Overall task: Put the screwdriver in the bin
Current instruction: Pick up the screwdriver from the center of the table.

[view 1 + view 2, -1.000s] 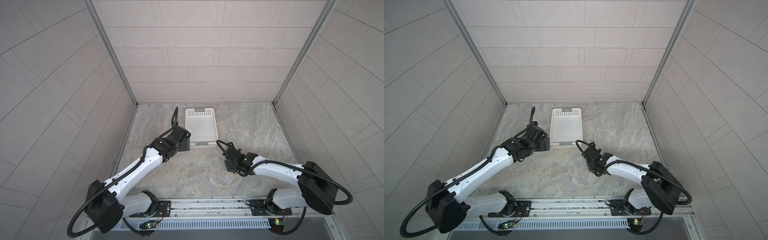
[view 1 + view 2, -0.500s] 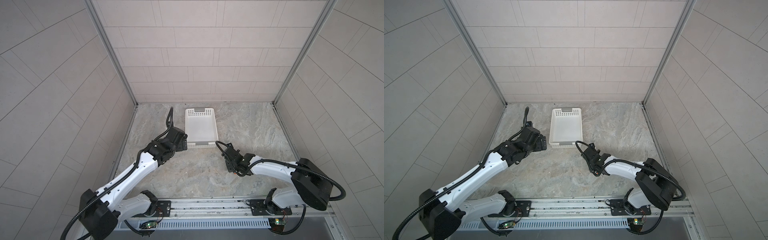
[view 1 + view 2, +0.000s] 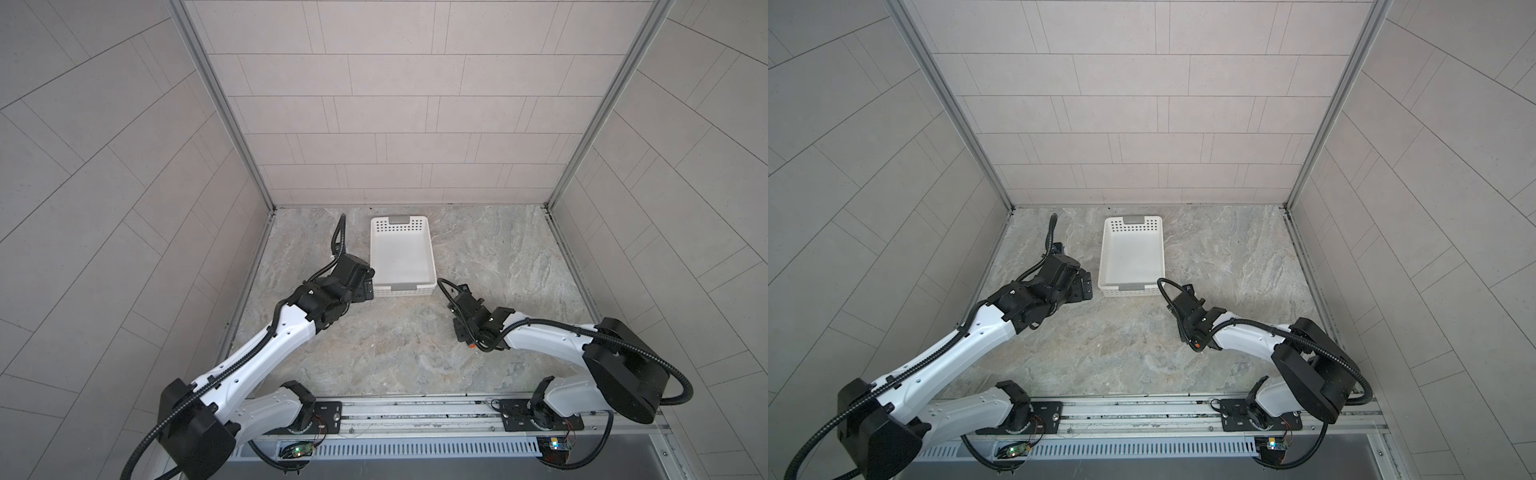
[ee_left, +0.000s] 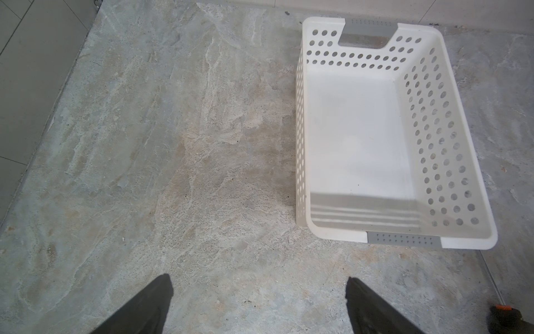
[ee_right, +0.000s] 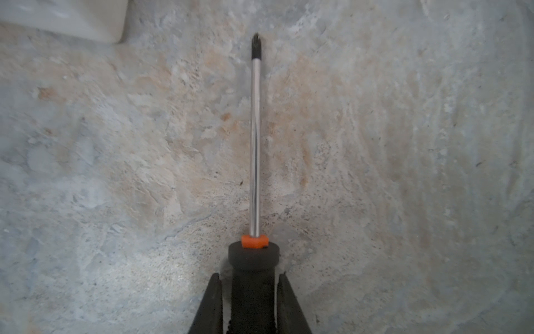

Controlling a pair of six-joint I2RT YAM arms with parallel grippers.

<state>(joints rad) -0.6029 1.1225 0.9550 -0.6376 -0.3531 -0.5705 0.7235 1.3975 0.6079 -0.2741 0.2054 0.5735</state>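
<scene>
The screwdriver is seen in the right wrist view with its black handle clamped between the two fingers of the right gripper, an orange collar showing just ahead of the grip and the bright shaft running out over the stone tabletop to a dark tip. A white rounded corner of the bin is seen close to that tip, off to its side, with bare stone between them. In both top views the right gripper is found low over the table at about five o'clock from the bin, just beyond its near short wall; only a small orange speck of the tool is made out there. The bin is shown with nothing on its smooth floor, its walls perforated and a grey handle strip set in each short end. The left gripper is held with its fingers wide apart and nothing between them, above bare stone at about seven o'clock from the bin. In the left wrist view the screwdriver is glimpsed at the frame edge, past the bin's near corner.
</scene>
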